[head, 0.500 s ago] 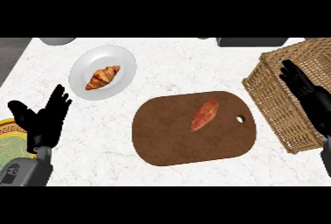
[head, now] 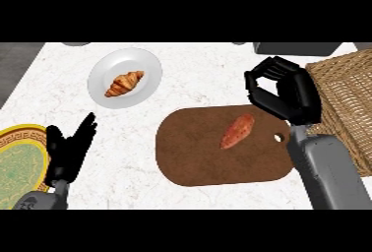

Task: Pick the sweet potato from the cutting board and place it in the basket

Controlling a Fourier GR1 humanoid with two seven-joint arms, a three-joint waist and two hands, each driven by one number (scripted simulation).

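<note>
While the sweet potato (head: pixel 238 131) lies on the cutting board (head: pixel 210 162), tilted w/ one end toward the board's upper right, neither hand is on it. It sits in the board's right half, near the small hole (head: pixel 278 138) by the board's right edge but apart from it. R hand (head: pixel 287 93) shows up & to the right of the sweet potato, clenched: fingers curled in toward the thumb, nothing in it. Its lower part overlaps the board's top right corner in the view; can't tell how high it is over the tabletop (head: pixel 189 78). R forearm (head: pixel 327 172) runs down to the view's lower edge, covering the board's right edge & part of the basket (head: pixel 349 83). Basket is woven, tan, at the view's right side, just beside the board, cut off by the frame. L hand (head: pixel 67 147) is at lower left, released, fingers straight & pointing up-right, by the rim of a yellow-green patterned plate (head: pixel 15 167) that the left edge cuts. Farther up, a white plate (head: pixel 141 69) carries a croissant (head: pixel 125 83), well apart from board & basket. Dark grey object (head: pixel 294 48) at the top edge, cut off; can't tell what it is.
</note>
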